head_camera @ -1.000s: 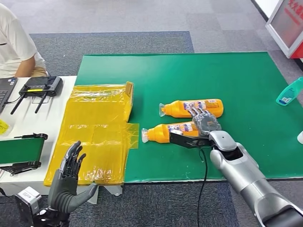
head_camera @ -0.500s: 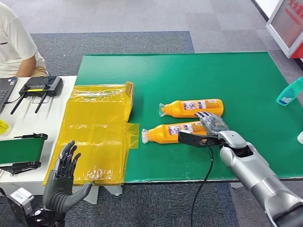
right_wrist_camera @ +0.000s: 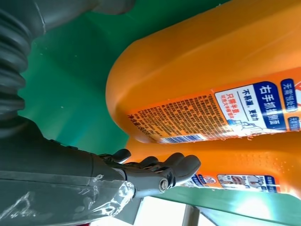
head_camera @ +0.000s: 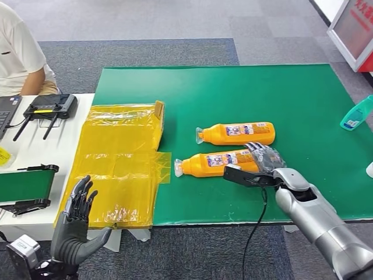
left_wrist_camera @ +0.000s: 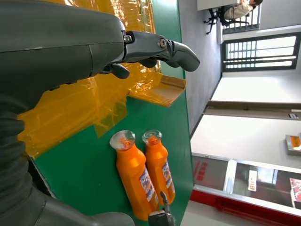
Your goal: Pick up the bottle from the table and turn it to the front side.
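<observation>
Two orange bottles lie on their sides on the green counter (head_camera: 308, 93), side by side, caps pointing toward the yellow plastic sheet (head_camera: 119, 163). The near bottle (head_camera: 211, 163) is the one under the right hand (head_camera: 263, 157), whose fingers rest at its base end without closing round it; the right wrist view shows them spread beside the printed label, so this hand is released and holds nothing. The far bottle (head_camera: 237, 133) lies just beyond, untouched. The near bottle looks like a smooth, fairly stiff plastic container, probably full and therefore of some weight, with a glossy label that may slip under the fingers. Being round, it will likely roll if nudged sideways. The best hold is probably across the thick middle of the body, not the narrow neck, so that it can be turned label-forward without pivoting in the grasp. The left hand (head_camera: 74, 224) is held up at the counter's near edge, below the yellow sheet, fingers apart and empty. Against the earlier frames, the right hand has drawn back along the near bottle toward its base and sits farther right, while the left hand stays at about the same height; both bottles lie where they were.
</observation>
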{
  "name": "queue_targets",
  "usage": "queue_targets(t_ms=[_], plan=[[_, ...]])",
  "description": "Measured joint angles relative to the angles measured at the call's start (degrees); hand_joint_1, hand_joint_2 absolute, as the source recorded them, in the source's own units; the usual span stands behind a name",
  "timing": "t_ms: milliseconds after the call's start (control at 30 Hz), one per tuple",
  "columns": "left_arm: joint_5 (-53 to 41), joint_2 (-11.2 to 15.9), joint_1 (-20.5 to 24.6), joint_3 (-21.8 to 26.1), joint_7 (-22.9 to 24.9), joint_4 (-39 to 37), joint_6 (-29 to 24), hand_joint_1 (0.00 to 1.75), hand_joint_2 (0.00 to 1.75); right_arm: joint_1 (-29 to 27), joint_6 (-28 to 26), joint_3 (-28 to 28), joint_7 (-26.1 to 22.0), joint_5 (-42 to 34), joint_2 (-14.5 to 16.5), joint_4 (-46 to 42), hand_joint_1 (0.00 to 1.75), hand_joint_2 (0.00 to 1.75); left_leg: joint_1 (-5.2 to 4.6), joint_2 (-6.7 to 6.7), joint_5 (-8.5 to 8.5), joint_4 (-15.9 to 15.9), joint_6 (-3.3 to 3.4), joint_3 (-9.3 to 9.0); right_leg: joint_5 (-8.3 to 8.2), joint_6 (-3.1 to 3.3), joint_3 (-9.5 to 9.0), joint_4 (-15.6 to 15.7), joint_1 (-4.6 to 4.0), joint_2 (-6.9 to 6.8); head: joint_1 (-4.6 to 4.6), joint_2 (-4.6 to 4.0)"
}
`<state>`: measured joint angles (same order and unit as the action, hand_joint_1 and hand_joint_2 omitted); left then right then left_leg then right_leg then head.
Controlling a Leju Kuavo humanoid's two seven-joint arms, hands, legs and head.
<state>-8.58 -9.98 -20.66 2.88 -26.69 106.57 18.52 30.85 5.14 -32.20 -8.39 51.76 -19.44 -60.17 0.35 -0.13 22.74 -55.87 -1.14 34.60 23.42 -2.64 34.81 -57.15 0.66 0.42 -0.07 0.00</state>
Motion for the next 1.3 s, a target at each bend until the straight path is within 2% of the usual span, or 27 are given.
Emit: queue_targets(t_ms=[667,1300], plan=[[0.14,-0.45,0.05,-0.01,0.61,-0.05,0.39,0.00,1.75,-1.26,-0.12,0.35,-0.20,-0.85,0.13,-0.48,0.00,1.75,0.00,0.00,0.00,0.00,0.00,0.00,0.00,0.00,-0.01,0.00,0.00,0.00,0.00,0.00],[1.03,-0.02,1.10,-1.22,1.42,-1.80,-0.66,0.00,1.75,-0.82,-2.84,0.09,-0.62,1.14,4.80,5.66,0.00,1.75,0.00,0.00,-0.01,0.00,-0.01,-0.02,0.00,0.00,-0.02,0.00,0.00,0.01,0.00,0.00]])
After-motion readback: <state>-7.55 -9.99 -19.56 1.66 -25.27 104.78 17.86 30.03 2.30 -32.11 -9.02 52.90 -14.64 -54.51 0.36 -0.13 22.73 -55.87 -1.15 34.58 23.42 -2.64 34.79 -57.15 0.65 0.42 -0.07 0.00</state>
